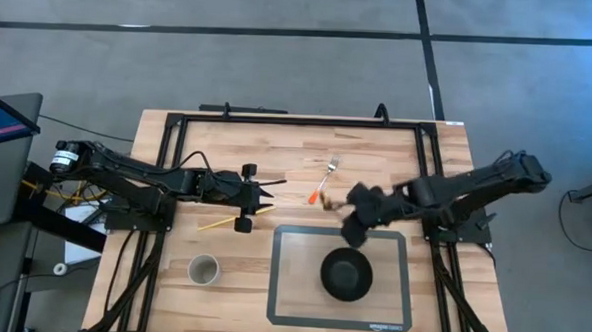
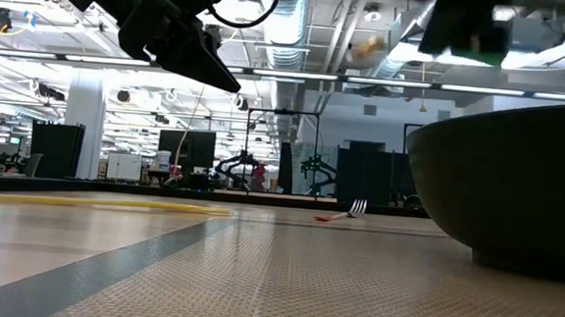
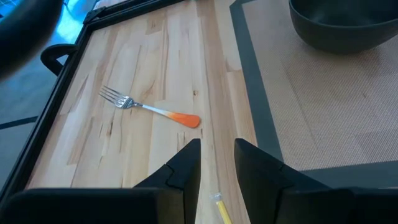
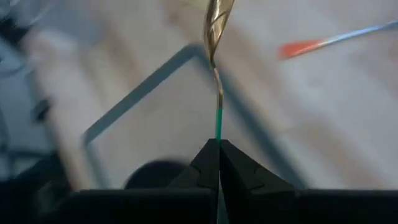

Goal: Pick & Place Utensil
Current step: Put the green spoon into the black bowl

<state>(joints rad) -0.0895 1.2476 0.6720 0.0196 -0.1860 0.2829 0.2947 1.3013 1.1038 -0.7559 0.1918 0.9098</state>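
A metal spoon (image 4: 219, 25) with a green handle is in my right gripper (image 4: 218, 144), which is shut on it in the air above the mat's far edge (image 1: 353, 227). A fork with an orange handle (image 1: 324, 183) lies flat on the wood between the two grippers and shows in the left wrist view (image 3: 149, 109). My left gripper (image 3: 217, 148) hovers near the table's middle (image 1: 271, 190). Its fingers are a little apart and hold nothing. A yellow-handled utensil (image 1: 217, 223) lies flat on the table under the left arm. My right gripper pinches the spoon's green handle (image 4: 218, 127) between its two shut fingers. The spoon sticks out ahead of the fingertips, in line with them, its metal bowl (image 4: 219, 22) farthest away. It is lifted clear of the table.
A dark bowl (image 1: 346, 274) stands on the grey-edged mat (image 1: 283, 286) at the table's near side. A small cup (image 1: 203, 270) stands left of the mat. A black frame (image 1: 298, 121) runs around the tabletop. Bare wood lies between the fork and the far rail.
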